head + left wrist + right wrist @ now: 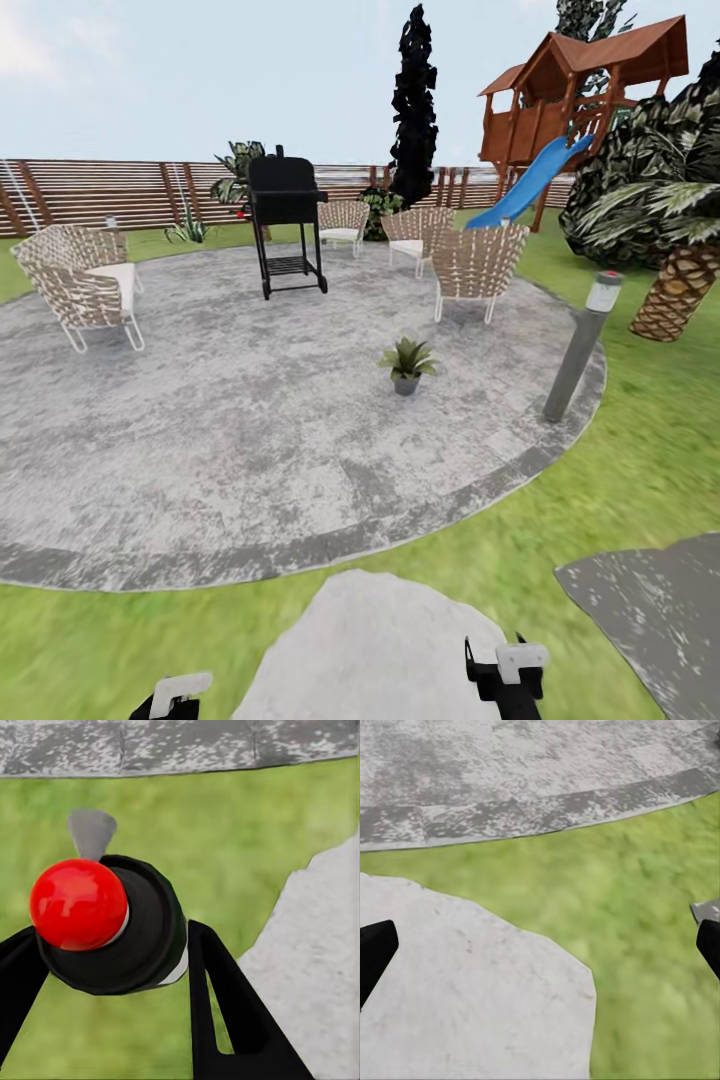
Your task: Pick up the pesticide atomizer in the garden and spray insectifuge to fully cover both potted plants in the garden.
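The pesticide atomizer [146, 937] fills the left wrist view end-on: a dark round body with a red knob and a grey nozzle. My left gripper [112, 979] is shut on it, one black finger on each side, low over the lawn. That gripper [168, 700] also shows at the head view's bottom edge. One potted plant [406, 363], a small rosette in a grey pot, stands on the round grey patio [230, 430] well ahead. My right gripper [505, 672] hangs open and empty [540, 952] over a pale stepping stone [457, 997].
A grey bollard lamp [580, 345] stands at the patio's right edge. A black grill [285, 222] and several wicker chairs [478, 265] stand on the patio. A palm [685, 285], a playhouse with a blue slide [530, 180] and the slatted fence [90, 195] lie beyond.
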Available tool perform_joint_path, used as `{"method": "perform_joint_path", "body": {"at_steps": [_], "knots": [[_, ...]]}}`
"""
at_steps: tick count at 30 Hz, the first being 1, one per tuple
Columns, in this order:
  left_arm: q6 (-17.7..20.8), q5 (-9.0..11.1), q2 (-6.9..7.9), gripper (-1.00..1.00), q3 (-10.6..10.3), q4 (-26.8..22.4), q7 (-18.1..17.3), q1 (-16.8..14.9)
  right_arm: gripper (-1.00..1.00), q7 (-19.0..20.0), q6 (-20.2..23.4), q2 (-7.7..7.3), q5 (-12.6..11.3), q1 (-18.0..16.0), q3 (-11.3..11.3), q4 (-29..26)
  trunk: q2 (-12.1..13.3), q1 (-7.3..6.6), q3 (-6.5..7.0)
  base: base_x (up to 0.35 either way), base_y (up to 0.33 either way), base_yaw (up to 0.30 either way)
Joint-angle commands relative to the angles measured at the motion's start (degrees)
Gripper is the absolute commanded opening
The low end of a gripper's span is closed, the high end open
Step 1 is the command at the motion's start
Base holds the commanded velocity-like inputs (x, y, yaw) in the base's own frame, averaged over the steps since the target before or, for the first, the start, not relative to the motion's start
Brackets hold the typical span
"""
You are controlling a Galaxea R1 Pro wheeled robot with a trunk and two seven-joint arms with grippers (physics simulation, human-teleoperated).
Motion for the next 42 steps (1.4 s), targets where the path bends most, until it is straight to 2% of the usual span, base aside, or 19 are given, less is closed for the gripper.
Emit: {"method": "perform_joint_path", "body": {"at_steps": [1,42], "knots": [[-0.18,0.52,0.02,-1.0,-0.42,0.03,0.18,-0.03,1.0,-0.6,-0.01,0.01,0.5,-0.04,0.15,0.05,-0.02,0.03,-0.05,0.335,0.0,0.0],[-0.17,0.52,0.02,-1.0,-0.43,0.03,0.18,-0.03,1.0,-0.69,-0.01,0.02,0.5,-0.04,0.15,0.05,-0.02,0.03,-0.05,0.336,0.0,0.0]]}}
